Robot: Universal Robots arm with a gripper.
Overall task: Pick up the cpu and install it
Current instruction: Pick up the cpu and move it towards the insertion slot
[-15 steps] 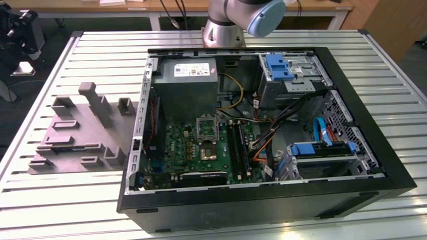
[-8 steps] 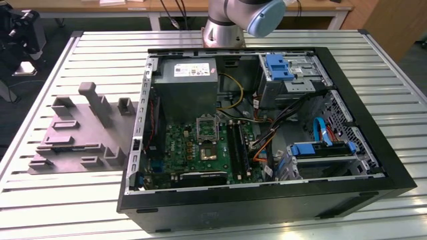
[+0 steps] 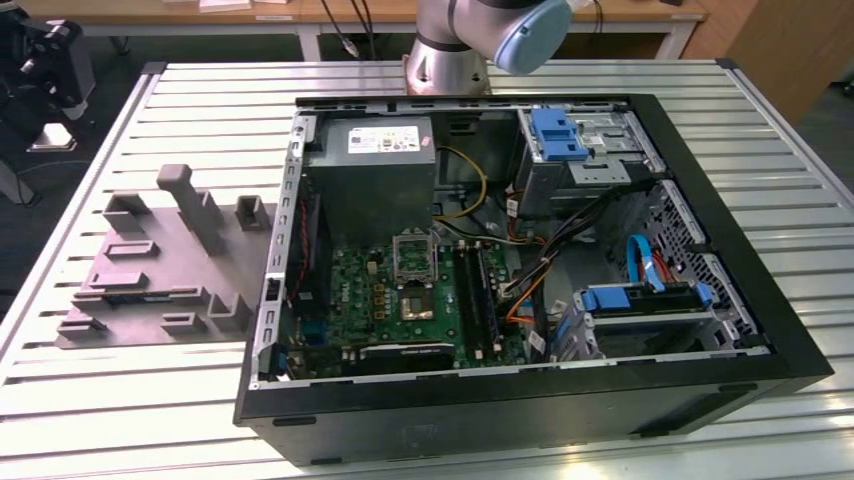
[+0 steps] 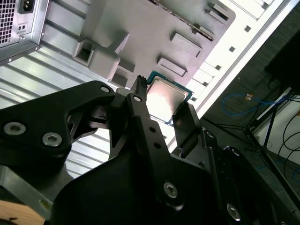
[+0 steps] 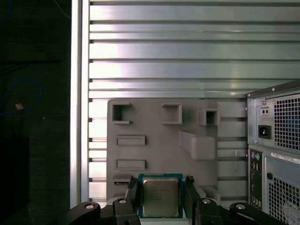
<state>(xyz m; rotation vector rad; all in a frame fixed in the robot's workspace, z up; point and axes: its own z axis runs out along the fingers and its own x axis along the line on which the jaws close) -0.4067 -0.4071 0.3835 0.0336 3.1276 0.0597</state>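
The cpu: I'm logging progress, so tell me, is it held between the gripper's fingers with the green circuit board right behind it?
Not quite. The gripper does hold the cpu between its fingers, but what lies behind it is the grey tray, not the green circuit board. The first wrist view shows this.

Gleaming across the slatted metal table (image 3: 120, 400); showing a wooden workbench (image 3: 134, 10) over dark floor (image 3: 200, 45) along the exterior view's top.

Silvery teal-rimmed cpu (image 5: 160, 198), black gripper (image 5: 161, 188), grey tray (image 5: 154, 152), green board (image 3: 398, 292).
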